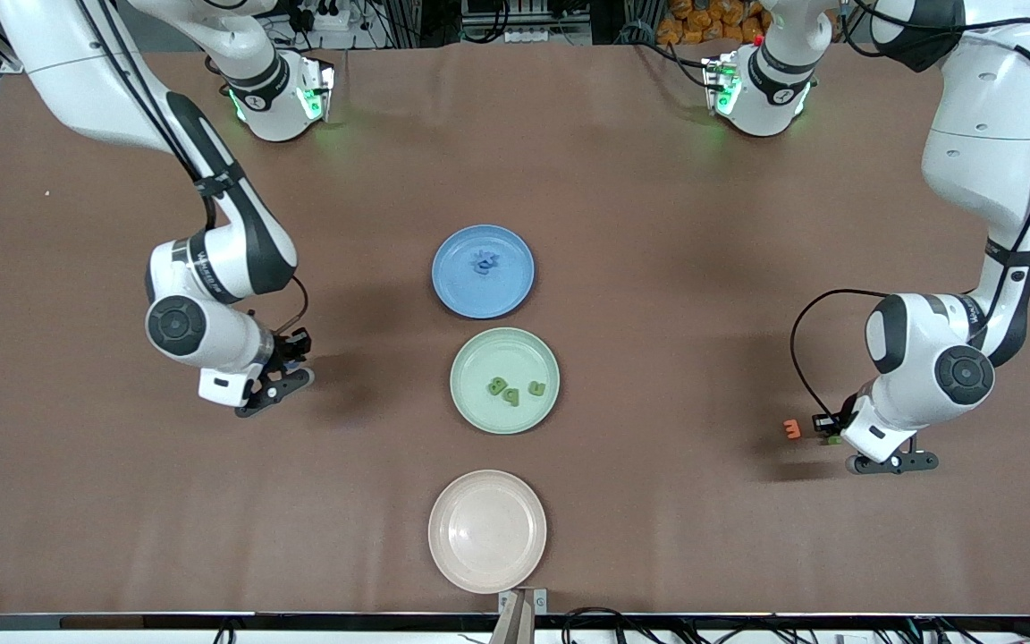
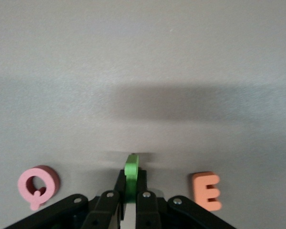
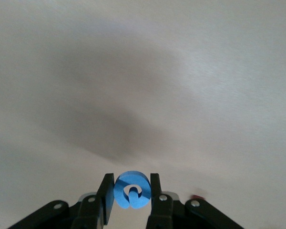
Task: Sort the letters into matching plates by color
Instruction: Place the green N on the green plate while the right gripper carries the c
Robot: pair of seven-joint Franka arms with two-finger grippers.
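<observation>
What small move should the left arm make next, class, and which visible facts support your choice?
Probably lift straight up. The left gripper is shut on a green letter low over the table near the orange letter, so raising it clears the way to the green plate. The right gripper is shut on a blue letter.

High front camera, two close wrist cameras

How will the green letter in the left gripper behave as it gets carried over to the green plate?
The green letter looks like thick foam, so it is probably very light and slightly squashy. The left gripper pinches it on edge by its flat faces, so it may pivot. Dropped on the pale green plate, it would likely land flat, not roll.
</observation>
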